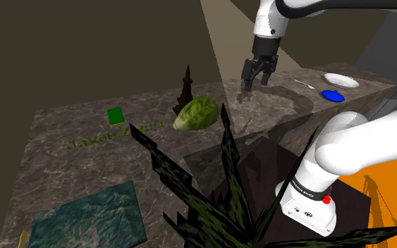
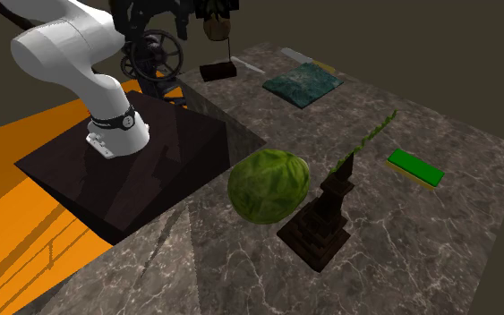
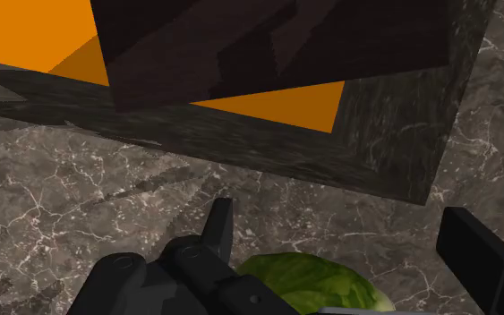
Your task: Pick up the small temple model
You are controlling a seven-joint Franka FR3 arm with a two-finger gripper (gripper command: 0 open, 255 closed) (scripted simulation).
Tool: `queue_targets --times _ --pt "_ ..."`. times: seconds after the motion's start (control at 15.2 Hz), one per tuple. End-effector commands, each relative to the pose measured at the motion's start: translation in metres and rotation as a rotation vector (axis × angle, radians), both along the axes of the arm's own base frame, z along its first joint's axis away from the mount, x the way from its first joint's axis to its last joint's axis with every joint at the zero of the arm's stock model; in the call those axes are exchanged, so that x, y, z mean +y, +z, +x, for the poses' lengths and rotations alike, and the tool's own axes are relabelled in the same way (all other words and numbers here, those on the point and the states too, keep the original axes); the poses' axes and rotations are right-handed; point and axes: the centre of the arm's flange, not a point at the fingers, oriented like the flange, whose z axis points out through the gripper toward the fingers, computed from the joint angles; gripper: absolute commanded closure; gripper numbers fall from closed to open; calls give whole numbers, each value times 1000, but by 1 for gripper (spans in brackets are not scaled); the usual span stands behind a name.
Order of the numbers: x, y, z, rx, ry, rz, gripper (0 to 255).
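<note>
The arm (image 1: 359, 141) rises from its stand (image 2: 151, 170) and bends over the marble counter (image 1: 84, 165), so the gripper (image 1: 257, 82) hangs pointing down above it. In the wrist view its fingers (image 3: 221, 224) are spread wide and clasp nothing. The small temple model (image 1: 186, 86) stands well apart from the gripper, just beside the cabbage (image 1: 197, 113). In the shoulder view the model is a dark spire, while the second exterior view shows its stepped tiers.

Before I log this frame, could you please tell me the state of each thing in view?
Gripper: open, empty, above the counter.
Temple: upright on the counter, not held.
Cabbage: resting on the counter beside the temple.
Green book: closed, lying flat.
Plate: flat on the counter.
</note>
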Motion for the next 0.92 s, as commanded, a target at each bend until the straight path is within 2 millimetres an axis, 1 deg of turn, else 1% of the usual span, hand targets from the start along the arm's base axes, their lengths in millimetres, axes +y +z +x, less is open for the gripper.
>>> queue_targets --times 0.0,0.46,0.86 --pt "0 0 0 0 0 0 0" --pt "-2 -42 61 -127 1 -53 0" --pt "-4 -72 118 -236 2 -98 0"
